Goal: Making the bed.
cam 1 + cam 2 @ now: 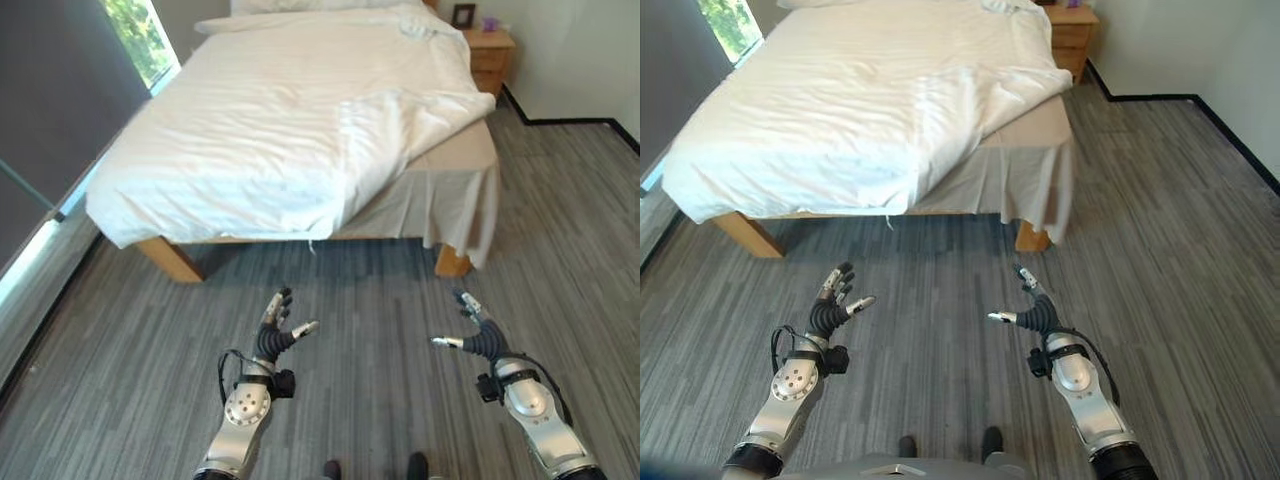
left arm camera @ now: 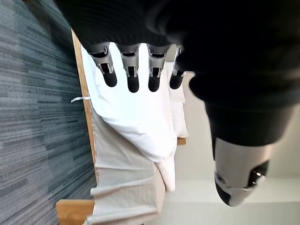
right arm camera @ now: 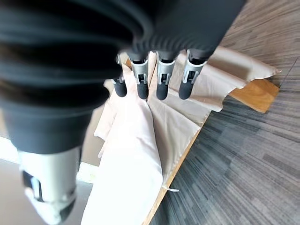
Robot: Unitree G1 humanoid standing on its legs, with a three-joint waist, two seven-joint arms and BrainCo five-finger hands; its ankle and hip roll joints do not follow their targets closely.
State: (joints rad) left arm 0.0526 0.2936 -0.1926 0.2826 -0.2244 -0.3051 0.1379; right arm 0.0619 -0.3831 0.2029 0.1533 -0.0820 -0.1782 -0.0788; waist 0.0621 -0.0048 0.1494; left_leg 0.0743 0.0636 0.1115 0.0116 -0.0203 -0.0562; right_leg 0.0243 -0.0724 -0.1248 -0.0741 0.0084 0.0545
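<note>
Duvet lies askew on bed at 12 o'clock, corner folded back at 1 o'clock, exposing undersheet. Likely soft, light, bulky, limp. Grasp folded edge. Left hand and right hand: fingers spread, empty, above floor.

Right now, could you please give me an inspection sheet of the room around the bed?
Surface: grey plank floor, bare in front of the bed.
Job's things: bed on wooden legs; white duvet rumpled, pulled askew so the near right corner of the beige sheet is uncovered and hangs down.
Clutter: nothing seen on the floor.
Hands: left hand and right hand both raised over the floor short of the bed, fingers straight, holding nothing.
Cables: nothing seen.
Surroundings: wooden nightstand at the bed's far right with a dark frame on it; window at left.
</note>
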